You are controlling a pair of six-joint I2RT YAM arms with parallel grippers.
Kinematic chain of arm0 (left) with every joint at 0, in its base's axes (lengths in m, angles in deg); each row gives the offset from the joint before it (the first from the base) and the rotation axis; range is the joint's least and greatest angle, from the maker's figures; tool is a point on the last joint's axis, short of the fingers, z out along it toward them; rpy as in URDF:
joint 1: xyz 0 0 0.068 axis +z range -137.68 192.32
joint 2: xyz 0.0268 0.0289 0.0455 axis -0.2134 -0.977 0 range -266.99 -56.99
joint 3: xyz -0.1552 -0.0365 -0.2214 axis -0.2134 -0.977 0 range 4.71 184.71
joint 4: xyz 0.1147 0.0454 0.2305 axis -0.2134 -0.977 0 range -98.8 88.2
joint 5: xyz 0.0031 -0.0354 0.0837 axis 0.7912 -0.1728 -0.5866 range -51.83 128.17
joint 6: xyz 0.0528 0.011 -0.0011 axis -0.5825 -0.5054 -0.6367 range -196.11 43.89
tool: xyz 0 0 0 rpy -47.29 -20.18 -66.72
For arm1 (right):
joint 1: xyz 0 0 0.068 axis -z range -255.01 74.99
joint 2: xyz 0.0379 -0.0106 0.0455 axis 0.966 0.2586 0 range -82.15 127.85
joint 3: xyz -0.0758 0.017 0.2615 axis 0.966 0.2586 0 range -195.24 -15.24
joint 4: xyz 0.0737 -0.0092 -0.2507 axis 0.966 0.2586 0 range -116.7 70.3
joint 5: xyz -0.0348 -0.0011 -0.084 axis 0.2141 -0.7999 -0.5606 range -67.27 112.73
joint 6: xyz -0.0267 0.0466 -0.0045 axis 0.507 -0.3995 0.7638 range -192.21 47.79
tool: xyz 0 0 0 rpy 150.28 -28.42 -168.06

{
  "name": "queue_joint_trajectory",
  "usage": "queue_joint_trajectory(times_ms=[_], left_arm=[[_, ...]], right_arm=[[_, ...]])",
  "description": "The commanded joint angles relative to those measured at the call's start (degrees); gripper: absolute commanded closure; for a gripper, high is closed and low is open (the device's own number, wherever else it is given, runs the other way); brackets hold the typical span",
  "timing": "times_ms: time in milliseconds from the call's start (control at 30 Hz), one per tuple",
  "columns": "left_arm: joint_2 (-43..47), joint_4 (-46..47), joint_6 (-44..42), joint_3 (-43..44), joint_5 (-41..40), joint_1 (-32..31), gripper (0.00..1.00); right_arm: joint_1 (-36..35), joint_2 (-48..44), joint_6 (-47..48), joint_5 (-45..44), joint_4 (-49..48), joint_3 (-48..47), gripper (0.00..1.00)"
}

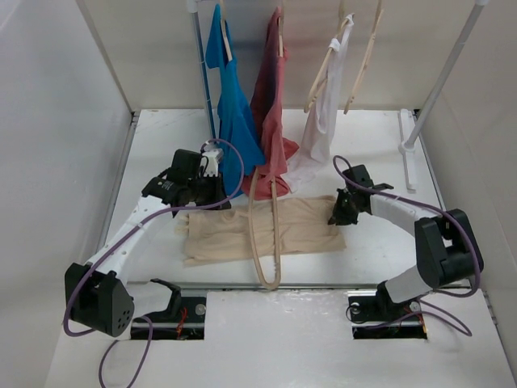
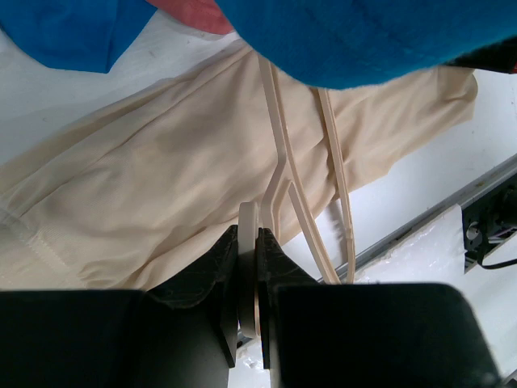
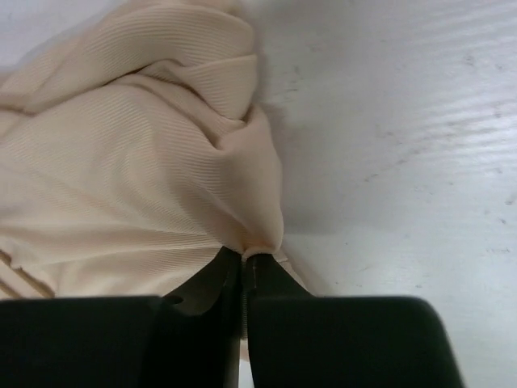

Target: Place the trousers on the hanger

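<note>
left pincer (image 2: pixel 252 240): I clamp the hanger (image 2: pixel 275 121) hook | right pincer (image 3: pixel 245 260): I pinch the trousers (image 3: pixel 121 162) edge | how: lift cloth slowly, hanger steady, no snagging

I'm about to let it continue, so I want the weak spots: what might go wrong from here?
1. The right gripper pinches only a small fold at the edge of the trousers; the thin cloth may slip out when pulled.
2. The left gripper clamps just one thin end of the hanger, so the long loop might twist in the grip.
3. The blue T-shirt hangs right over the left gripper and may snag on lifting.
</note>
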Motion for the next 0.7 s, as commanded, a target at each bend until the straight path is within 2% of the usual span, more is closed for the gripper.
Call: queue_joint_trajectory(times_ms=[0,33,133,200,300,467,667], left_arm=[[0.8,1.4,-0.1,-0.4,0.1,0.3,1.00],[0.8,1.4,-0.1,-0.4,0.1,0.3,1.00],[0.2,2.0,-0.1,-0.4,0.1,0.3,1.00],[0.2,2.0,-0.1,-0.4,0.1,0.3,1.00],[-0.3,2.0,-0.1,-0.4,0.1,0.3,1.00],[-0.3,2.0,-0.1,-0.4,0.1,0.3,1.00],[0.2,2.0,-0.1,-0.4,-1.0,0.3,1.00]], right_arm=[[-1.3,0.7,-0.7,4.7,-3.8,-1.7,1.00],[-2.6,0.1,-1.9,5.4,-4.9,-2.6,1.00],[-12.4,-0.5,-3.9,5.9,-7.1,-8.9,1.00],[-20.8,0.6,-4.6,5.2,-7.7,-15.9,1.00],[-28.3,4.4,-5.9,5.2,-9.8,-21.0,1.00],[-31.8,15.3,-5.9,6.8,-10.4,-26.4,1.00],[-31.8,18.0,-6.4,6.0,-12.4,-25.8,1.00]])
